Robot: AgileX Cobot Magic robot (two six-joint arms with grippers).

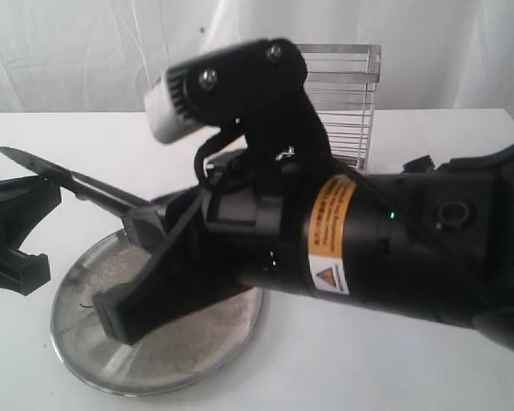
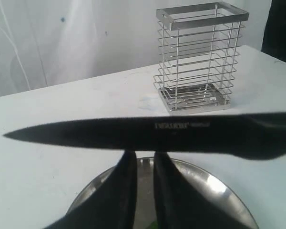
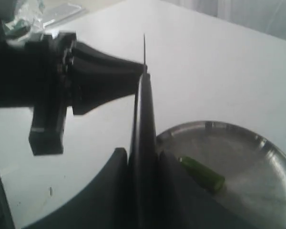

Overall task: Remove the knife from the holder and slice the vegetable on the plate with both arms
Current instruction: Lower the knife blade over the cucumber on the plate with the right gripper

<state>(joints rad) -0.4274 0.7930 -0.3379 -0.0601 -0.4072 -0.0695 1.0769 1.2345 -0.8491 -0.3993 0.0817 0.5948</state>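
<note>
The knife (image 1: 68,178) (image 2: 148,132) (image 3: 144,109) is a dark pointed blade held aslant above the table, its tip toward the left of the exterior view. My right gripper (image 1: 130,257) (image 3: 144,160) is shut on its handle. My left gripper (image 1: 58,190) (image 2: 142,155) (image 3: 140,71) stands open, its fingertips right at the blade with a gap between them. The vegetable (image 3: 202,174), a small green pepper, lies on the steel plate (image 1: 77,342) (image 2: 219,188) (image 3: 257,143); the right arm hides it in the exterior view. The wire holder (image 1: 351,94) (image 2: 200,57) stands behind, with nothing showing inside.
The bulky right arm (image 1: 394,240) stretches across the front of the white table (image 1: 368,360) and covers part of the plate. A white curtain (image 2: 62,38) hangs behind the table.
</note>
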